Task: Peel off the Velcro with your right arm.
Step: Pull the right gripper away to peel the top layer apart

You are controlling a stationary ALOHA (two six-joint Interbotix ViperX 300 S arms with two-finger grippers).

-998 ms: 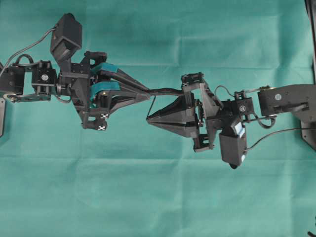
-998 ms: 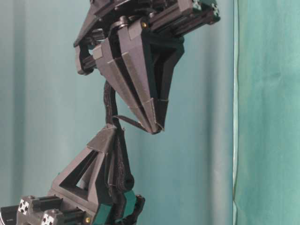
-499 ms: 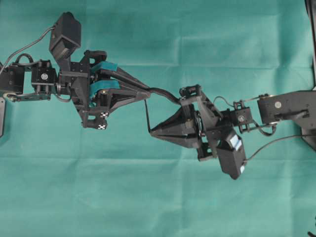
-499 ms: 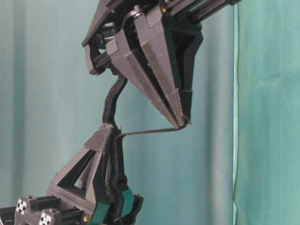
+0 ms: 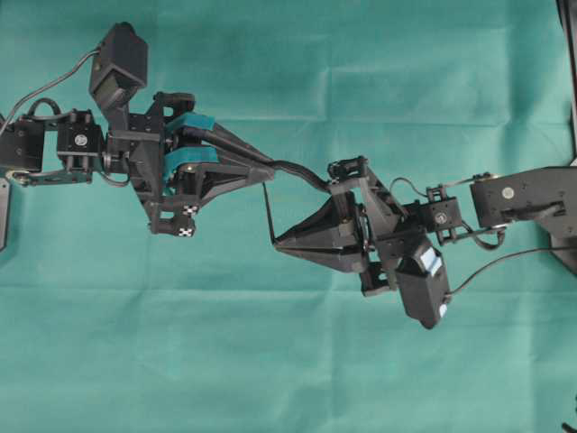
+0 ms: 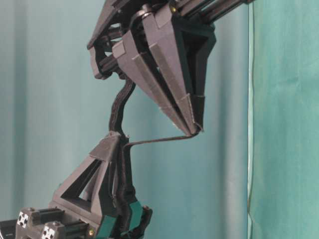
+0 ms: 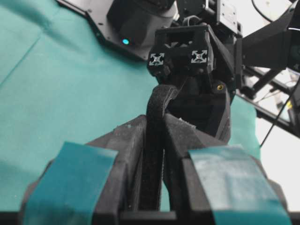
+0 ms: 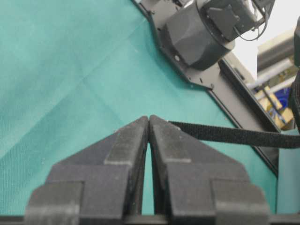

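Note:
The Velcro [image 5: 267, 209] is a thin black strap split into two layers between my grippers. My left gripper [image 5: 270, 170], with teal-taped fingers, is shut on its thick layer [image 7: 154, 140], which curves on toward the right arm's wrist [image 6: 119, 107]. My right gripper [image 5: 276, 242], with plain dark-grey fingers, is shut on the end of the thin layer. That layer [image 6: 159, 140] stretches taut from the left gripper [image 6: 118, 138] to the right gripper [image 6: 197, 132]. In the right wrist view the strap [image 8: 234, 136] runs off to the right from the pinched tips of the right gripper [image 8: 148, 118].
A green cloth [image 5: 270, 361] covers the whole table under both arms. A black frame edge [image 5: 566, 54] runs along the far right. The left arm's camera housing [image 5: 119, 65] sticks up at the upper left. Both grippers hang above the cloth.
Over the last second my right gripper moved toward the table's near side, pulling the thin layer away from the thick one into a taut line. The last half second shows almost no motion.

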